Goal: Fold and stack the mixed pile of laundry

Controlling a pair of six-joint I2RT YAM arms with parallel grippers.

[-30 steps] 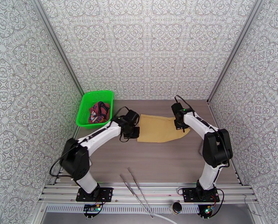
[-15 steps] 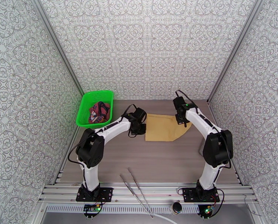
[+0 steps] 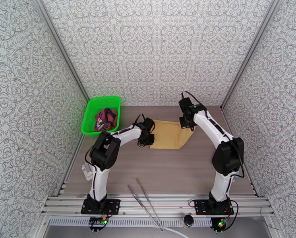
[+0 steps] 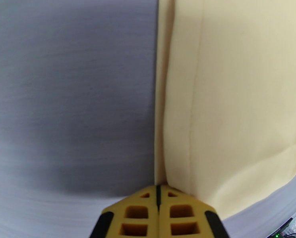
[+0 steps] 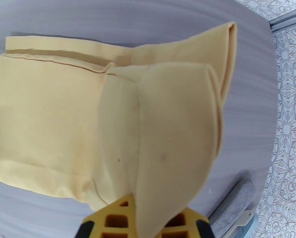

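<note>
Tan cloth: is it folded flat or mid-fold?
Mid-fold: the tan cloth lies doubled, one flap lifted in the shut right gripper; the left gripper pinches its opposite edge.

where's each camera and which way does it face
top external: above and behind the robot, looking down on left arm, right arm, table, tan cloth.
left wrist: on left arm, facing down; left gripper pinches cloth edge.
right wrist: on right arm, facing down; right gripper holds raised cloth fold.
shared: tan cloth, all three.
</note>
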